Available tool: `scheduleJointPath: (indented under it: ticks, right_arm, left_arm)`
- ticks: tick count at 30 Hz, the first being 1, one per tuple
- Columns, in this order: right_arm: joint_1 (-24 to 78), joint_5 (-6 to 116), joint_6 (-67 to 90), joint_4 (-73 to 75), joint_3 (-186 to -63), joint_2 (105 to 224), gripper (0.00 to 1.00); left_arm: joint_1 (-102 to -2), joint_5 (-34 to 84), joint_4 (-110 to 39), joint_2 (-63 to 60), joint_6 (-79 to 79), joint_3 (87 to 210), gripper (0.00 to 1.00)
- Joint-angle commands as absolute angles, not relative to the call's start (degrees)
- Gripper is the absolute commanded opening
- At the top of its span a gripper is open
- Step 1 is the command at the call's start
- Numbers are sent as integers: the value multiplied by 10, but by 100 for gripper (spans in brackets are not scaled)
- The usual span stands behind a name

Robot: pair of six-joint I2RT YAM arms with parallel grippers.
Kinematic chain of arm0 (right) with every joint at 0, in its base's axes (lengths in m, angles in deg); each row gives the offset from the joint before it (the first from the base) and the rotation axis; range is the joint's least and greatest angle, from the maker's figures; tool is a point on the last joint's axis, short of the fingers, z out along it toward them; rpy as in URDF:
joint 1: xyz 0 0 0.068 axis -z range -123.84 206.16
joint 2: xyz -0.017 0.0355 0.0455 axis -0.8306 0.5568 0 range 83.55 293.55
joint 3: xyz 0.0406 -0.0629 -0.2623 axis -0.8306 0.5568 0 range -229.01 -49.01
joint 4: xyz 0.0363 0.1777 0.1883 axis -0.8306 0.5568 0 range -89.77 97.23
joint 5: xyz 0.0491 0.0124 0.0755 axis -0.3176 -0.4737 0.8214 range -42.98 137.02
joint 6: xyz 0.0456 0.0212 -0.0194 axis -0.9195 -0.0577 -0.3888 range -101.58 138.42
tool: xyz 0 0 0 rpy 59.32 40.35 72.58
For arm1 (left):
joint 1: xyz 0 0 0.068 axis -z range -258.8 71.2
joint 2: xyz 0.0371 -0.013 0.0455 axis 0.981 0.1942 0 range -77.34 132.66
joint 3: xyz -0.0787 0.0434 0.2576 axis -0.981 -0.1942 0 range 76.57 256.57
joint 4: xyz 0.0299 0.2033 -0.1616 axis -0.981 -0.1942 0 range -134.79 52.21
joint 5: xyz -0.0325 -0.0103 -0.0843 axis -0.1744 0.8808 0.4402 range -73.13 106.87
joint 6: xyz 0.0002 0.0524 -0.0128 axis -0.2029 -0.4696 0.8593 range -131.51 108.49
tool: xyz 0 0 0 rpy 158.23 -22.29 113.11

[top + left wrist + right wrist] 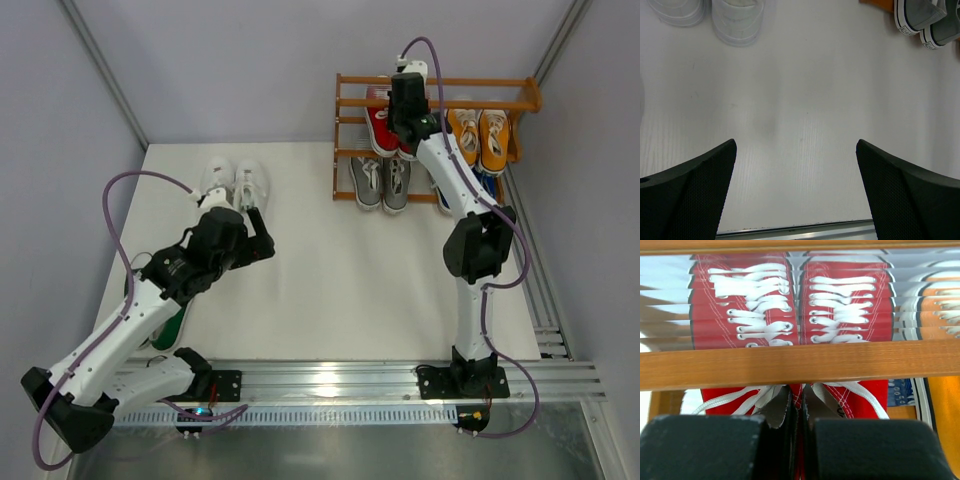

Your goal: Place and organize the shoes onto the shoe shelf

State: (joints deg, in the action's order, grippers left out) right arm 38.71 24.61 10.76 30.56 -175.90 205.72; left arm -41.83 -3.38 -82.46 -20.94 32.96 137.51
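Though light and soft-sided by the look, the red pair [745,305] sat on the shoe shelf [790,365], with the right hand [799,405] pressed together, pinching both inner collars; probably a floppy hold. Left hand [796,142] spread above the surface [800,100], near the white pair [735,20]. Blue shoes [900,392] mostly hidden; tier unclear.

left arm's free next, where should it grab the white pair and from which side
Probably the two inner collar walls, pinched together, coming down from above: the white pair stands upright, side by side, openings facing up. The open left gripper is nearby.
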Motion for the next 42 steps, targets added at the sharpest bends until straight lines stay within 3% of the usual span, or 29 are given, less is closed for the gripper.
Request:
scheduleJointPath:
  ticks: [1, 11, 12, 13, 14, 16, 17, 19, 20, 26, 31, 36, 42]
  right_arm:
    - [393, 242, 109, 210, -1803, 2033, 4]
    - [394, 272, 95, 212, -1779, 2050, 4]
    - [393, 272, 93, 214, -1778, 2049, 8]
    - [394, 271, 91, 217, -1774, 2047, 16]
    - [394, 272, 88, 217, -1770, 2041, 39]
    - [393, 277, 87, 212, -1751, 2030, 54]
    - [394, 279, 87, 204, -1741, 2023, 74]
    - [393, 286, 87, 193, -1708, 1993, 96]
    - [393, 288, 82, 187, -1696, 1981, 100]
    - [346, 298, 81, 131, -1492, 1782, 100]
    - [238, 269, 108, 149, -1335, 1630, 100]
    - [159, 251, 66, 232, -1260, 1541, 100]
    - [119, 260, 17, 287, -1239, 1511, 100]
  left_arm:
    - [-424, -43, -823, -204, 329, 1390, 100]
    - [-433, -70, -838, -204, 328, 1385, 100]
    - [-436, -73, -841, -204, 328, 1384, 100]
    - [-436, -76, -842, -206, 328, 1383, 100]
    - [-438, -79, -843, -206, 328, 1377, 100]
    - [-443, -80, -844, -209, 328, 1372, 100]
    - [-446, -81, -844, -212, 327, 1368, 100]
    - [-451, -84, -845, -213, 324, 1366, 99]
    - [-453, -87, -848, -214, 322, 1366, 100]
    - [-479, -125, -874, -214, 295, 1376, 100]
    - [-583, -86, -939, -157, 257, 1393, 100]
    - [-745, -37, -1000, -76, 181, 1398, 99]
    - [-826, -70, -1019, -47, 110, 1415, 100]
